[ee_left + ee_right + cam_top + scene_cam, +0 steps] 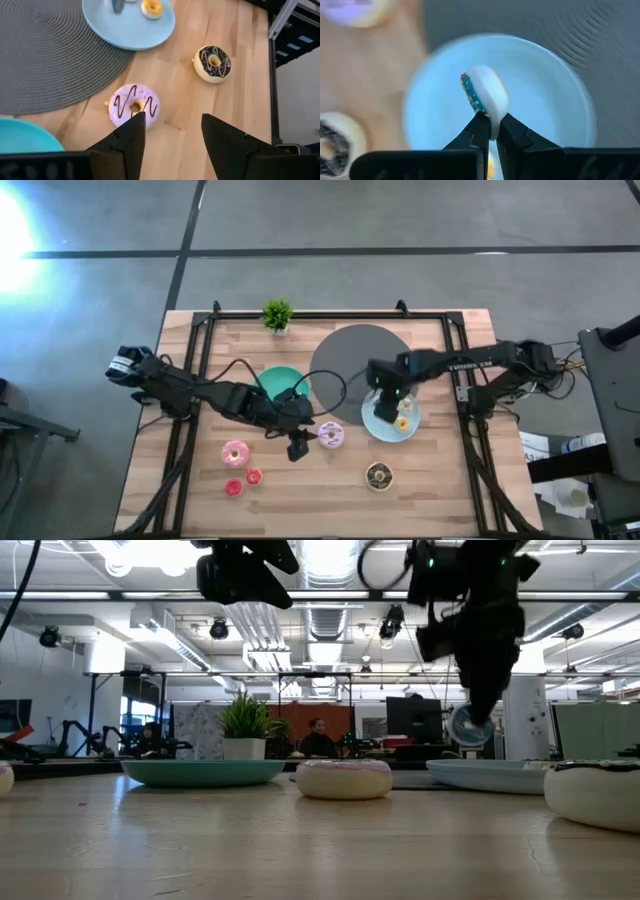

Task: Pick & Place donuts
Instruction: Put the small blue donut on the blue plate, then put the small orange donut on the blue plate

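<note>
My right gripper hangs above the pale blue plate, shut on a small teal-frosted donut with sprinkles; the low view shows that donut held in the air. A small yellow donut lies on that plate. My left gripper is open and raised above the table, just left of the lilac frosted donut, which lies flat on the wood. The chocolate donut, the pink donut and two tiny red ones also lie flat on the table. My right gripper pinches the teal-frosted donut by its rim between the two fingers, coming from above and pointing down. The donut stands on edge in the hold, frosted face to one side, lifted clear above the pale blue plate.
A big grey woven disc lies at the table's far middle, with the teal plate to its left. A small potted plant stands at the far edge. Black rails run along both sides of the table.
</note>
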